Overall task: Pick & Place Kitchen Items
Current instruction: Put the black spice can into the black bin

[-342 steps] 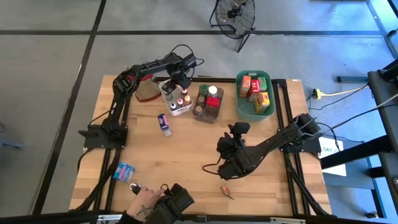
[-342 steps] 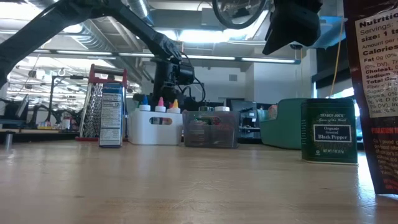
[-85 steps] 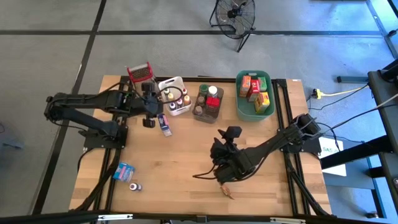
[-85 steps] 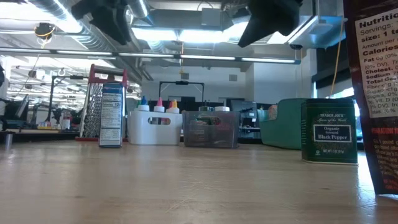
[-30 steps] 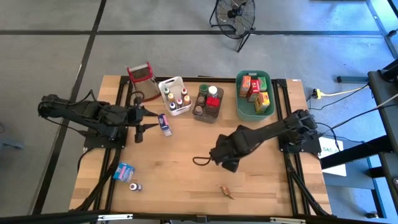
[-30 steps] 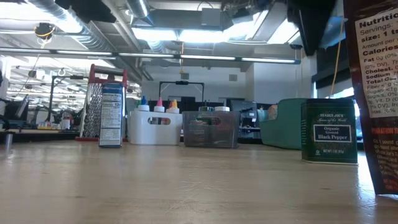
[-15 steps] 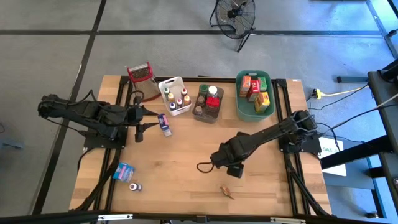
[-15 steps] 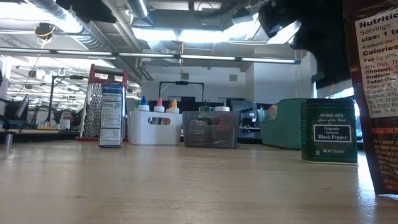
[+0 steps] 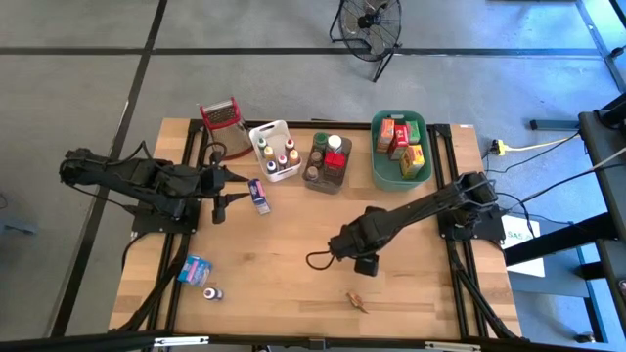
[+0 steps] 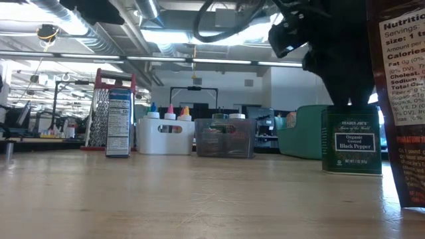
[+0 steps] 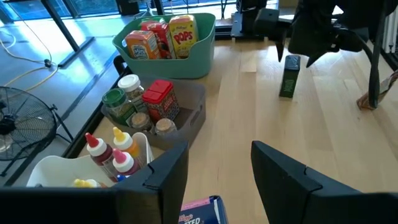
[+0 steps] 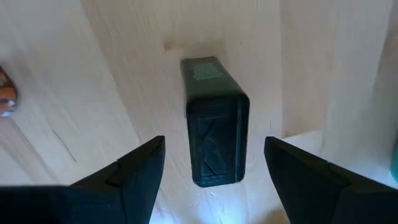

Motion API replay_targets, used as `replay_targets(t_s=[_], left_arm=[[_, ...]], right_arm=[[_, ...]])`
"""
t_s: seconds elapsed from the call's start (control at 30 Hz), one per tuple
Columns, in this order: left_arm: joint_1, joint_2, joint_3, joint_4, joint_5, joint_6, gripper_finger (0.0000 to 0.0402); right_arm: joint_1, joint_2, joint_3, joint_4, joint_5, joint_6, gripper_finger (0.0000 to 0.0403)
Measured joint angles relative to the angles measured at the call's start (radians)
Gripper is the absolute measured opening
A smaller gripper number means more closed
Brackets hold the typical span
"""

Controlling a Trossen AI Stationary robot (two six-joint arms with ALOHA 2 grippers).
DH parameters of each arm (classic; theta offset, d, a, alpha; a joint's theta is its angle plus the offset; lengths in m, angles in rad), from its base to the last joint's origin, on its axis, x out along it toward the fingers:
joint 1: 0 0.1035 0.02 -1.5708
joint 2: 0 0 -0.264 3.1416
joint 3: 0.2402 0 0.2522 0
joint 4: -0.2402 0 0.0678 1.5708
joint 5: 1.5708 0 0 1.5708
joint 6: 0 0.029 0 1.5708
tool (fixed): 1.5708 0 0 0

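Black pepper tin [image 12: 215, 121] upright below my right pincer [image 12: 211, 163], fingers wide astride; lower squarely, then close.

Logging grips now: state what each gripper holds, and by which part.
Nothing is held. The right gripper hangs open above the upright green pepper tin, fingers either side but apart from it. The left gripper is open and empty near the white caddy.
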Motion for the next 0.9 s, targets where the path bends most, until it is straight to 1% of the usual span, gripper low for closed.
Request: replay_targets(t_s=[0.2, 0.3, 0.43, 0.57, 0.7, 0.8, 0.9], left_arm=[[0.000, 0.000, 0.000, 0.000, 0.000, 0.000, 0.0169], [0.000, 0.000, 0.000, 0.000, 0.000, 0.000, 0.0169], [0.000, 0.000, 0.000, 0.000, 0.000, 0.000, 0.0169], [0.000, 0.000, 0.000, 0.000, 0.000, 0.007, 0.0169], [0.000, 0.000, 0.000, 0.000, -0.002, 0.017, 0.0169], [0.000, 0.000, 0.000, 0.000, -0.002, 0.024, 0.0169], [0.000, 0.000, 0.000, 0.000, -0.002, 0.024, 0.0169]], right_arm=[[-0.006, 0.000, -0.055, 0.061, 0.000, -0.025, 0.0276], [-0.014, 0.000, -0.090, 0.084, 0.000, -0.026, 0.0266], [-0.026, 0.000, -0.114, 0.107, -0.007, -0.007, 0.0233], [-0.028, 0.000, -0.114, 0.107, -0.010, -0.006, 0.0179], [-0.028, 0.000, -0.093, 0.100, -0.052, -0.027, 0.0127], [-0.027, 0.000, -0.049, 0.066, -0.057, -0.041, 0.0126], [-0.031, 0.000, 0.022, 0.000, -0.024, -0.047, 0.0126]])
